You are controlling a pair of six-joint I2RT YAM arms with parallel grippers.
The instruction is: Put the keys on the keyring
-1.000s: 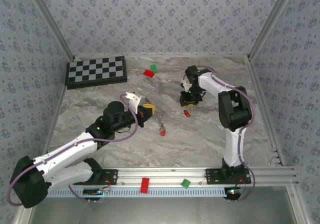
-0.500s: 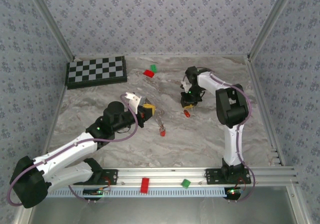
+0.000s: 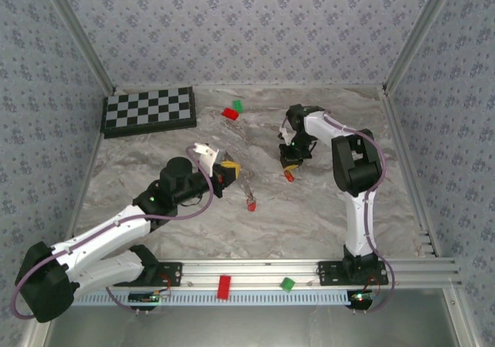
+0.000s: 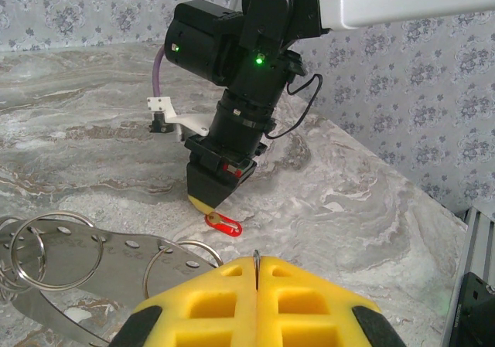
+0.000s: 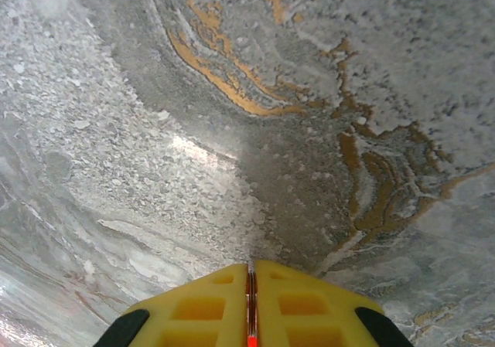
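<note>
– Two keys, then. Where is each?

– One key (image 3: 289,175) sits at the tip of the right gripper (image 3: 289,164), right of centre and towards the far side. The other key (image 3: 251,205) hangs on the keyring nearer the middle, just near and right of the left gripper (image 3: 230,167).

– Is the right gripper gripping?

– Its yellow pads (image 5: 201,301) are almost together, with a red sliver in the slit between them. Seen from the left wrist, the key's red head (image 4: 223,224) pokes out under that tip and touches the table.

– And the left?

– Pressed tight on a thin silver wire at the seam, seemingly one of the keyring's rings. The keyring (image 4: 93,266), a grey band with wire rings, hangs from the gripper, and one ring runs under the pads.
</note>
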